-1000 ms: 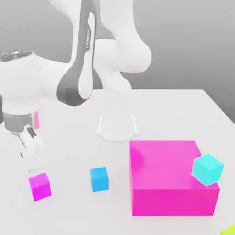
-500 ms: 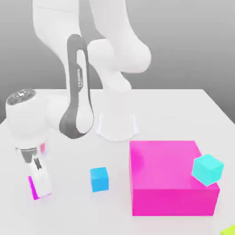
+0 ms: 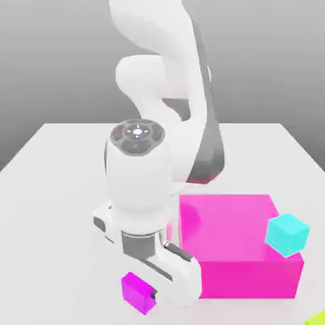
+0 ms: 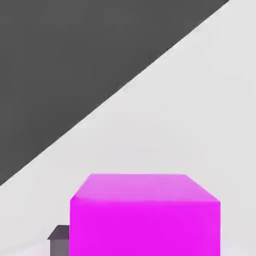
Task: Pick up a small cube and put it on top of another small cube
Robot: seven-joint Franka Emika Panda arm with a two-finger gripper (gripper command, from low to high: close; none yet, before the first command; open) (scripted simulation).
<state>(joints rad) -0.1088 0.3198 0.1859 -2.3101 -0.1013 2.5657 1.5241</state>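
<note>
Gripper clamped on the small magenta cube, near the front of the white bench

The gripper (image 3: 152, 293) is closed on the small plain magenta-purple cube (image 3: 138, 292), beside the large pink block (image 3: 241, 244). One cyan cube (image 3: 287, 234) rests on that block's corner. The hand view adds the small cube's (image 4: 145, 215) smooth, unmarked faces against the bench (image 4: 200, 110).

White table (image 3: 57, 165): white arm's gripper (image 3: 152, 293) low at the front, clamped on small magenta cube (image 3: 138, 292). Large pink block (image 3: 241, 244) on the exterior view's right, partly hidden behind the arm's hand. Cyan cube (image 3: 287, 233) at the block's right edge.
</note>
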